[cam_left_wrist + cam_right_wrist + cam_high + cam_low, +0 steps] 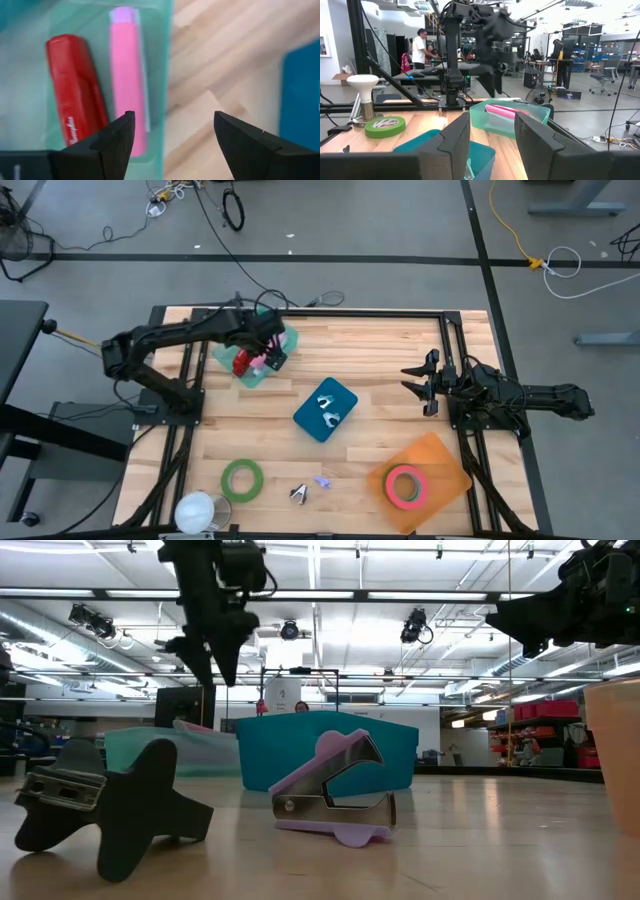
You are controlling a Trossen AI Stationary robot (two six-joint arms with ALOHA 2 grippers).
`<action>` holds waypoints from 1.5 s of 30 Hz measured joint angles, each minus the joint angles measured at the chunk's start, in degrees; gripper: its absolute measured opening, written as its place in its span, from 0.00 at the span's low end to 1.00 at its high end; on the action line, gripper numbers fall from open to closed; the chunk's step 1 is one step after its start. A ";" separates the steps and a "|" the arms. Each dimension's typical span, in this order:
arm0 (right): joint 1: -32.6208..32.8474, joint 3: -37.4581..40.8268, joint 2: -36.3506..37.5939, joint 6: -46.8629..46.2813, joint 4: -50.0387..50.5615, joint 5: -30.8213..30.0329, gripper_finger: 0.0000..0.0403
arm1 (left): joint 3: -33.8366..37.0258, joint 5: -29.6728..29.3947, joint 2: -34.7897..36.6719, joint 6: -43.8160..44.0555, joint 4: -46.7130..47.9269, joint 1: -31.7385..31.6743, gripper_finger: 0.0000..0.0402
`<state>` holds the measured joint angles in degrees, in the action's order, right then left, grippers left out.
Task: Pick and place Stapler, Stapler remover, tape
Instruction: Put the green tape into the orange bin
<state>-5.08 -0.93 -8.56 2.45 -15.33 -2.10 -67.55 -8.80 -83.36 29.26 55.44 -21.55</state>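
A red stapler [75, 90] and a pink stapler [127, 75] lie side by side in a pale green tray [255, 370] at the table's far left. My left gripper [172, 117] hangs open and empty above that tray's right edge; it also shows in the high view [278, 352]. A blue tray [325, 408] at mid-table holds staple removers. A purple staple remover [335, 800] and a dark one [110, 805] lie on the table near the front. Green tape [242, 478] lies flat on the table. Pink tape [404, 484] lies in an orange tray [435, 455]. My right gripper [425, 383] waits open at the right.
A white round-topped object [200, 510] stands at the near left corner. Black rails run along the table's left and right sides. Bare wood shows between the green tray and the blue tray, and between the blue tray and my right gripper.
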 joint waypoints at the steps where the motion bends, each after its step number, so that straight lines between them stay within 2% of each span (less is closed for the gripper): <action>1: 0.00 0.00 0.00 0.00 0.00 -0.01 0.39 | 0.00 0.04 0.68 -0.02 0.06 1.17 0.67; 6: 0.00 0.00 0.02 0.01 0.00 -0.01 0.39 | 0.00 1.55 3.55 -3.97 0.11 8.92 0.67; 11: 0.00 0.00 0.00 0.01 0.00 -0.01 0.39 | 0.00 5.80 5.50 -7.93 0.45 19.06 0.67; 19: 0.00 0.00 0.00 0.01 0.00 0.00 0.39 | 0.00 9.83 5.89 -11.28 0.99 33.76 0.67; 26: 0.00 0.00 0.01 0.01 0.00 -0.01 0.39 | 0.19 9.94 5.69 -11.94 0.74 43.76 0.67; 32: 0.00 0.00 0.00 0.01 0.00 -0.01 0.39 | 4.43 9.58 5.36 -11.70 -0.78 49.15 0.67; 45: 0.00 0.00 0.00 0.00 0.00 0.00 0.39 | 19.95 7.45 5.36 -11.85 -16.56 54.41 0.67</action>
<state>-5.08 -0.93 -8.56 2.45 -15.33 -2.10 -47.60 -1.34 -78.00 17.41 38.89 32.86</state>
